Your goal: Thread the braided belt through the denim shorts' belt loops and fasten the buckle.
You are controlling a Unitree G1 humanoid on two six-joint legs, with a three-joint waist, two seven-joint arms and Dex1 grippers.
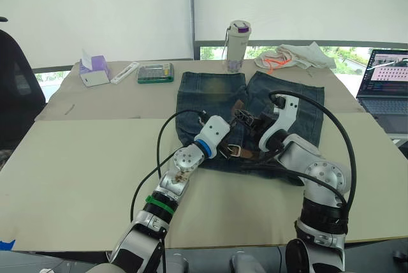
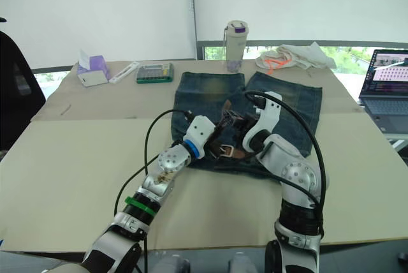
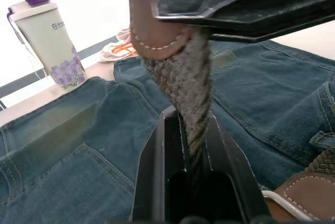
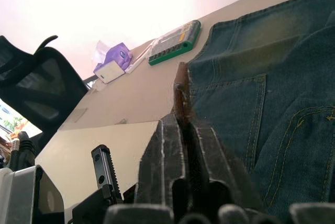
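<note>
I see open bench (image 1: 83, 158) on my left of the denim shorts (image 1: 210, 91); tumbler (image 1: 237, 46), cloth (image 1: 296, 56) and laptop (image 1: 386, 85) crowd the far right.

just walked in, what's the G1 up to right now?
It is working a braided belt onto denim shorts spread on the table. The left gripper is shut on the braided part, and the right gripper pinches the brown leather tip, both over the waistband. The buckle lies unfastened on the shorts between them.
</note>
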